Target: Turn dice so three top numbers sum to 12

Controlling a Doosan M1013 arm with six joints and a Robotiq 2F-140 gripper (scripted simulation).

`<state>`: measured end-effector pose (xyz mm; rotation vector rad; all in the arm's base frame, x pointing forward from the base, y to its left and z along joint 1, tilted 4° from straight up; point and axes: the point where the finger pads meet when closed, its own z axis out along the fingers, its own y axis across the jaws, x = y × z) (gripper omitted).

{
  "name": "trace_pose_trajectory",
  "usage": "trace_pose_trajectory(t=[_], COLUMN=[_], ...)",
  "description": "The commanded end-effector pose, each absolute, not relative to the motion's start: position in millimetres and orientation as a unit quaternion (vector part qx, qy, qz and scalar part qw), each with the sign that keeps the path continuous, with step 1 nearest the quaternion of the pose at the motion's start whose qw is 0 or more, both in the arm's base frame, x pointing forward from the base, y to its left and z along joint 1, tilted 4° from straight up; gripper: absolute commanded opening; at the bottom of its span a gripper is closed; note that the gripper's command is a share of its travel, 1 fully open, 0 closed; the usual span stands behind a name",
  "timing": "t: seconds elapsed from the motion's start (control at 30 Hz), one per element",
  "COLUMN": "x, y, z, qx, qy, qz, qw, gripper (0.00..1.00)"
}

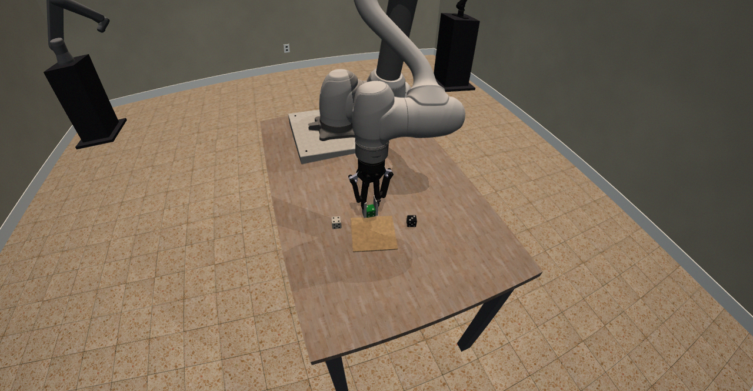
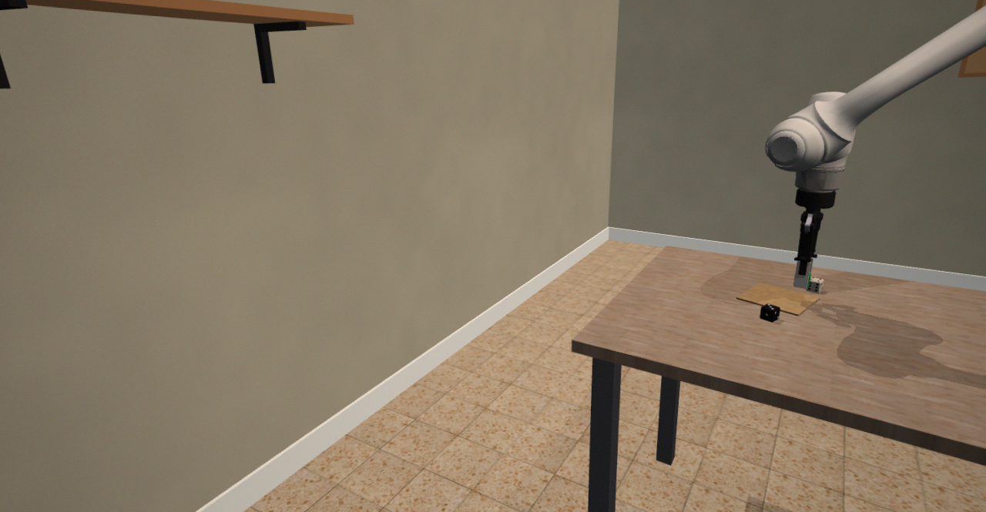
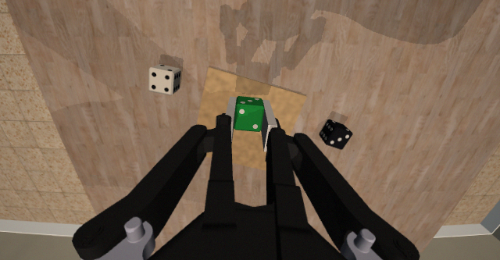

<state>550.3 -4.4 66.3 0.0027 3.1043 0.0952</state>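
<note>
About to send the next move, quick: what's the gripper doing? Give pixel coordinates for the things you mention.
Gripper [image 1: 370,211] [image 2: 804,281] [image 3: 248,108]: closed on the green die [image 1: 370,210] [image 3: 248,117].

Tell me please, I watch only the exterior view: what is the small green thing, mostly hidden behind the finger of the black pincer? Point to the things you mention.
Observer: From the wrist view, it is a green die with white pips [image 1: 370,211] [image 2: 809,280] [image 3: 248,117], held between both fingers of the pincer [image 1: 370,209] [image 2: 803,281] [image 3: 248,108].
Operator: Which number is on its upper face?
Observer: Two pips, in the wrist view.
Operator: And the black die with white pips [image 1: 411,220] [image 2: 769,312] [image 3: 336,134]? I cannot read its top.
Observer: Its upper face shows three pips in a diagonal row.
</note>
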Motion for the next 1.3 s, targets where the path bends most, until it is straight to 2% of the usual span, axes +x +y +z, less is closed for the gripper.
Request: trace_pose_trajectory(t=[0.0, 0.33, 1.27], x=[551, 552, 552], y=[-4, -2, -2], z=[55, 30, 29], qx=[0.001, 0.001, 0.001], qy=[0.999, 0.999, 0.999], qz=[0.031, 0.031, 0.031], qw=[0.018, 0.018, 0.018], gripper=[0.16, 0.16, 0.16])
